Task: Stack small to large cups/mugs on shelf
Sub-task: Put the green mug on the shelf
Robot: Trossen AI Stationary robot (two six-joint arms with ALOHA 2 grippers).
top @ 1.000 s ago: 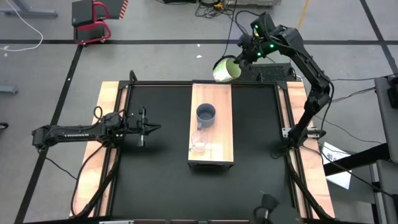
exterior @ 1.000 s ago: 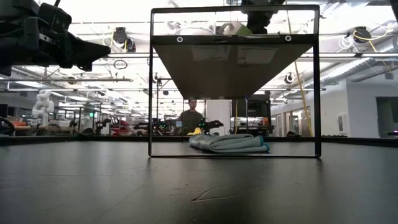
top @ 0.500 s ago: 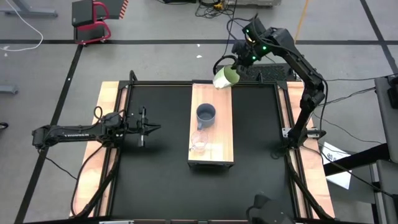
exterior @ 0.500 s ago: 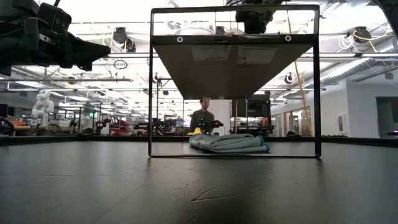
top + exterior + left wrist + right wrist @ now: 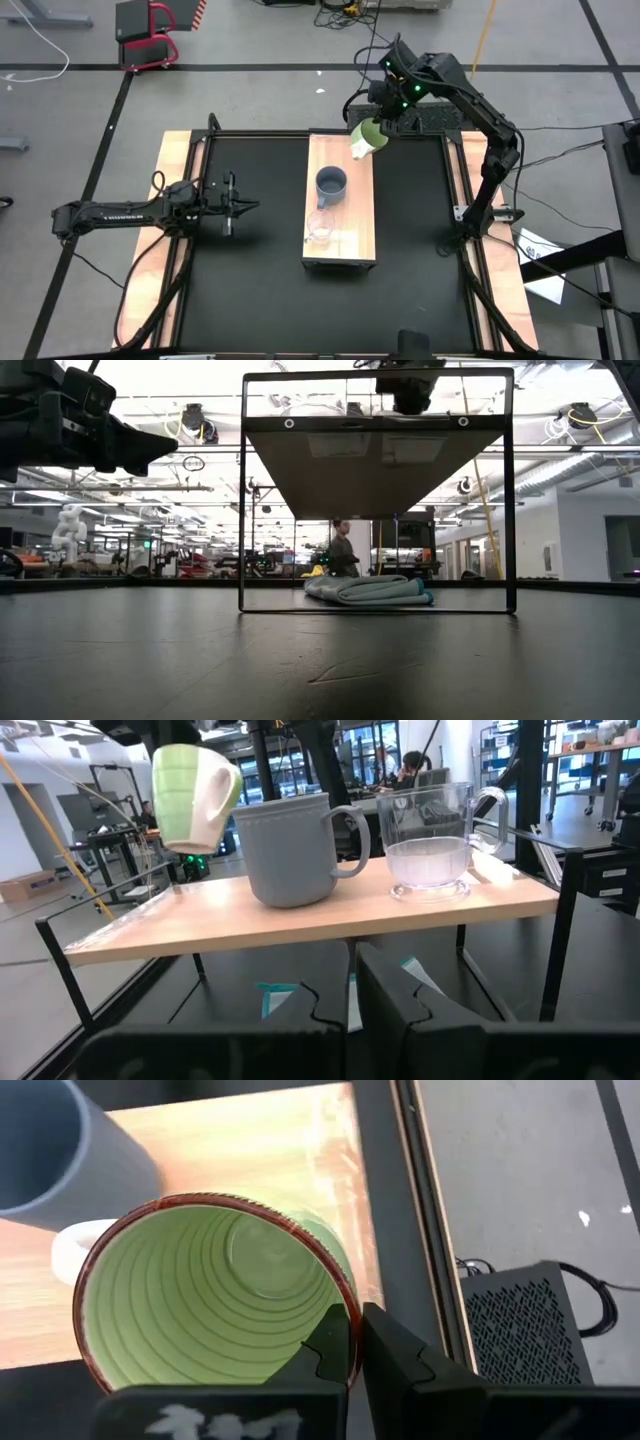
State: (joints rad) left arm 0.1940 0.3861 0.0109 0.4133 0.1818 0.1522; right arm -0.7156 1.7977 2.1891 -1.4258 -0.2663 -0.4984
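A: Right claw [image 5: 372, 122] is over the far end of the shelf [image 5: 340, 240], fingers pinched on the rim of the lime-green mug [image 5: 366, 137]. One finger inside, one outside, by the right wrist view.

B: And the mug hangs tilted, in the air, above the far right corner of the shelf. From the left wrist view its base looks clear of the wood.

A: The blue-grey mug [image 5: 331, 184] sits on the shelf near the middle, and the clear glass cup [image 5: 320, 227] next along toward the near end. So small and medium are lined up; the large one is the last to land.

B: Left claw [image 5: 243, 207]?

A: Parked low over the counter [image 5: 250, 290], on the left side, fingers nearly pressed together, holding nothing.

B: What worries you here?

A: That rim grip. It's a thin pinch on a heavy mug, and the mug could swing or slip out if the arm drops quickly.

B: Also the placement. It hangs right at the shelf's far right corner, so if it comes down there, part of the base could overhang and tip off.

A: And its pale handle points toward the blue-grey mug. Set it too close and it could knock that one.
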